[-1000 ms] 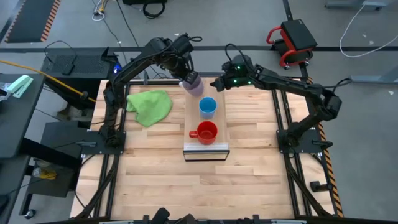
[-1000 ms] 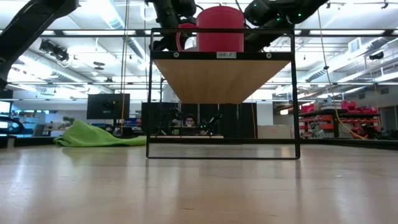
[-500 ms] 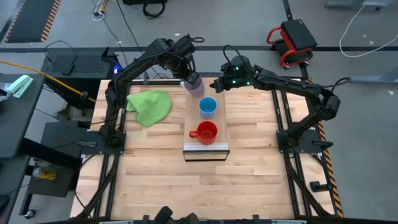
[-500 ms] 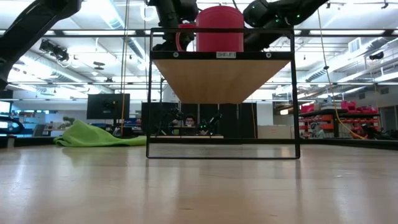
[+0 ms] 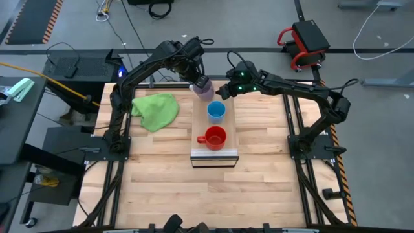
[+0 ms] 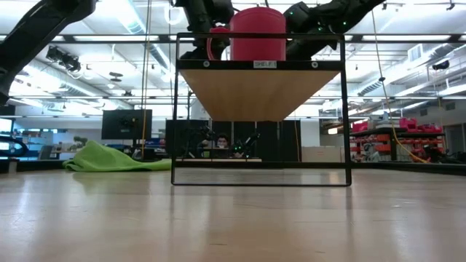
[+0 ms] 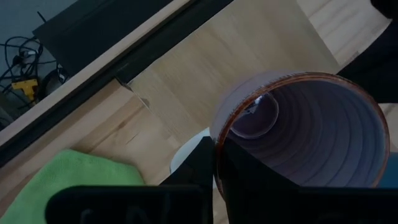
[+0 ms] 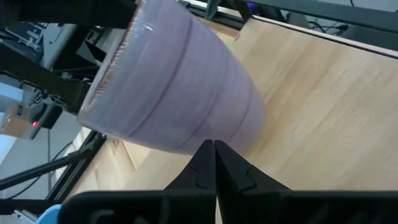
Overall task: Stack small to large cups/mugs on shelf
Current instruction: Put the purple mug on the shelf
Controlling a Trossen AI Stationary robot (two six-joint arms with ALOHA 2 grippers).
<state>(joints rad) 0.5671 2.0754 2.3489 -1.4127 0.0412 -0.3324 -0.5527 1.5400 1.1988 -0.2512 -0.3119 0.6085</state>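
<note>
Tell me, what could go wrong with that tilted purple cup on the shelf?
1. The left gripper pinches only the purple mug's rim, and the mug leans, so it might slip or topple.
2. The shut right gripper sits right beside the mug and could knock it.
3. The blue cup stands close on the shelf, so a falling mug might hit it.

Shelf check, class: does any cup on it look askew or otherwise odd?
Yes. The purple mug at the shelf's far end is tilted, its rim pinched by the left pincer. The blue cup and red mug stand upright.
</note>
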